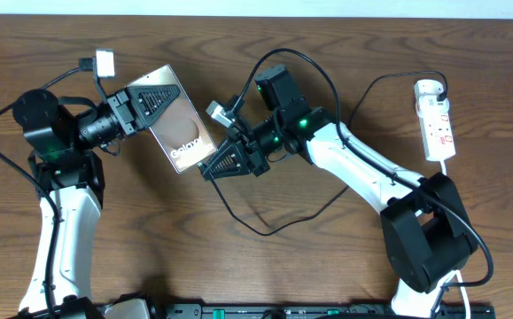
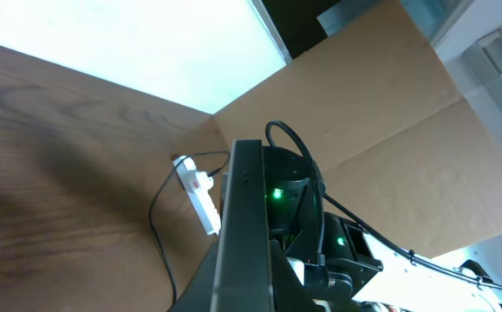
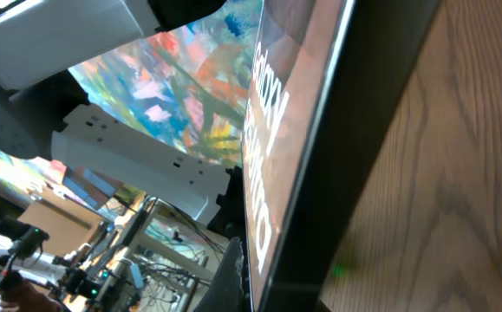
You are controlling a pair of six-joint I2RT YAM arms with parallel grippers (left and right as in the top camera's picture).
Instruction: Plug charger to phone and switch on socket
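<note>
Thin black charger cable (image 1: 265,231) loops loose on the brown wood-grain table (image 1: 327,275), nearest the arm bases. One end runs up into the right gripper (image 1: 212,169). Its fingers are clenched on the cable; the plug itself is hidden. The tips sit just beside the lower right edge of the flat brown-and-silver phone (image 1: 185,142), white lettering up. The left gripper (image 1: 163,99) grasps the phone's upper left end. Far right lies the narrow white power strip (image 1: 435,120) with red marks, well apart from the phone.
</note>
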